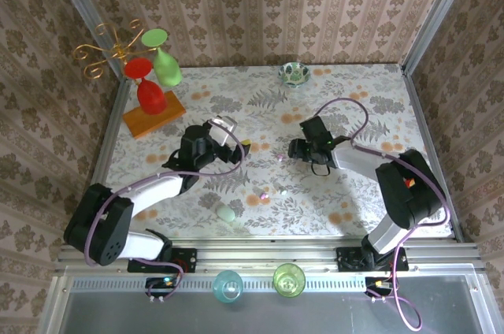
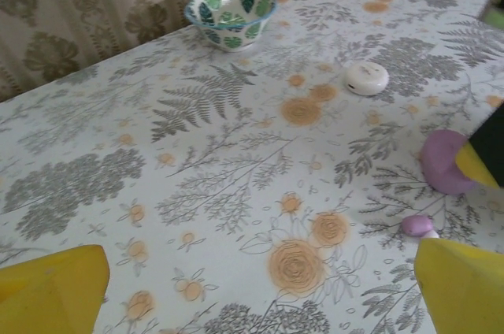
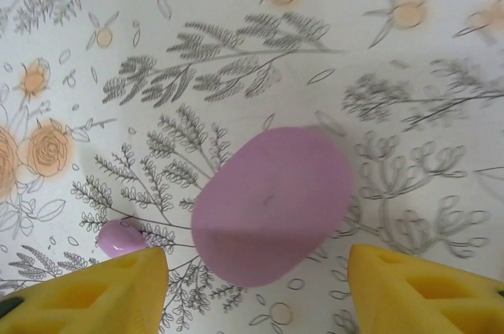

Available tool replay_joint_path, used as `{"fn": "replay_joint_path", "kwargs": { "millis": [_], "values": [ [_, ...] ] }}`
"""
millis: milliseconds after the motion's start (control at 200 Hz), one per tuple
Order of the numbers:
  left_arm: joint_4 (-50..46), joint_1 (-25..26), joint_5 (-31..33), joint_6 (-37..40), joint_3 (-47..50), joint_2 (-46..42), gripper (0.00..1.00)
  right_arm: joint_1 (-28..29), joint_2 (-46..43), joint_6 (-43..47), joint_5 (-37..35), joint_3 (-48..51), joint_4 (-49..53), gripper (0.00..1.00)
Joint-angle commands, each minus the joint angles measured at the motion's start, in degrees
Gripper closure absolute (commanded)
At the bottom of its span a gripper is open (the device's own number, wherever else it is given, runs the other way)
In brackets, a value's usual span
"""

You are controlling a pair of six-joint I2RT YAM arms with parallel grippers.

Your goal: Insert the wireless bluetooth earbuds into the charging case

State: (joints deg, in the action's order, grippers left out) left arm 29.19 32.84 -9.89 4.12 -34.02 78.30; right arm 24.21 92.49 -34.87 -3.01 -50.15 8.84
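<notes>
Since the lilac earbud (image 3: pixel 120 238) lies on the desk (image 3: pixel 236 35) just beside the lower-left end of the lilac case (image 3: pixel 272 204), it sits off-centre, by one finger of the right pincer (image 3: pixel 256 263), which is open and empty. The case's long axis runs diagonally across that gap; the left pincer (image 2: pixel 260 271), wide open, looks farther off.

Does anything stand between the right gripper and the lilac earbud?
Nothing visible does. The lilac earbud lies on bare tablecloth just ahead of the right gripper, apart from the lilac case.
</notes>
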Motion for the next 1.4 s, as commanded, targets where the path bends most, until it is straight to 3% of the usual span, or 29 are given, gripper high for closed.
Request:
{"fn": "replay_joint_path", "kwargs": {
  "millis": [0, 265, 515, 1080, 1395],
  "values": [
    [1.0, 1.9, -3.6, 2.1, -3.3, 2.6, 0.0, -2.4, -3.3, 0.5, 0.9, 0.7, 0.4, 0.36],
    [1.7, 8.6, -9.7, 3.2, -12.6, 15.6, 0.0, -10.1, -10.9, -1.2, 2.9, 5.2, -1.0, 0.33],
    [3.8, 12.9, -10.0, 0.2, -21.1, 27.9, 0.03, -15.5, -19.6, 1.3, 2.7, 9.1, 1.7, 0.32],
    [14.7, 16.0, -9.2, -2.9, -29.0, 45.3, 0.17, -18.6, -24.4, 2.4, 4.0, 14.4, 2.2, 0.33],
    [18.5, 16.3, -8.6, -4.4, -29.4, 49.0, 0.37, -20.2, -25.3, 3.1, 4.6, 14.7, 3.0, 0.33]
  ]
}}
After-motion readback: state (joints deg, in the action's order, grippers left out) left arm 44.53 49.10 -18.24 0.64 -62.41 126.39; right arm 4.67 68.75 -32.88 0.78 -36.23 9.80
